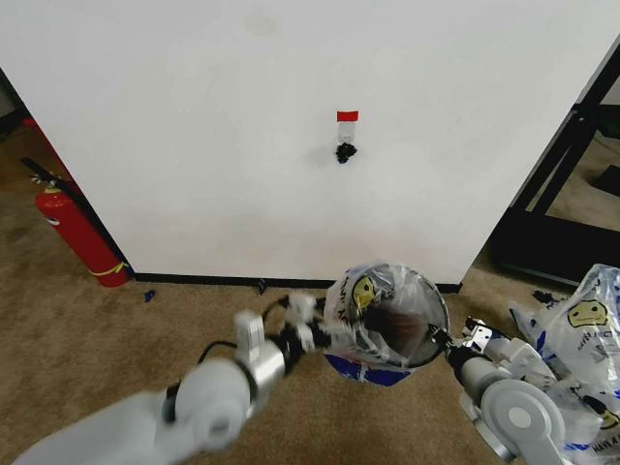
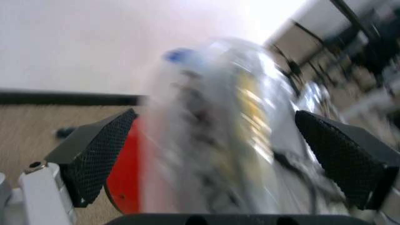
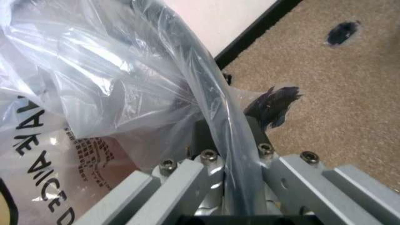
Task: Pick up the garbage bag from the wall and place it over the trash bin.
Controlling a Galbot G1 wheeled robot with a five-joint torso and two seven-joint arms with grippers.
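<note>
The garbage bag (image 1: pixel 373 291), clear with a yellow smiley, is draped over the trash bin (image 1: pixel 405 334), which stands on the carpet before the wall (image 1: pixel 223 145). My left gripper (image 1: pixel 312 325) is at the bin's left side. In the left wrist view it (image 2: pixel 218 159) is open, its black pads (image 2: pixel 100 154) wide apart on either side of the bag-covered bin (image 2: pixel 212 140). My right gripper (image 1: pixel 453 341) is at the bin's right edge. In the right wrist view it (image 3: pixel 228 138) is shut on the bag's plastic (image 3: pixel 93 70).
The wall carries a red tape tag (image 1: pixel 347 115) and a bare black hook (image 1: pixel 345 151). A red fire extinguisher (image 1: pixel 82 237) leans at the wall's left end. A heap of similar smiley bags (image 1: pixel 581 329) lies at the right. A dark frame (image 1: pixel 562 165) stands behind it.
</note>
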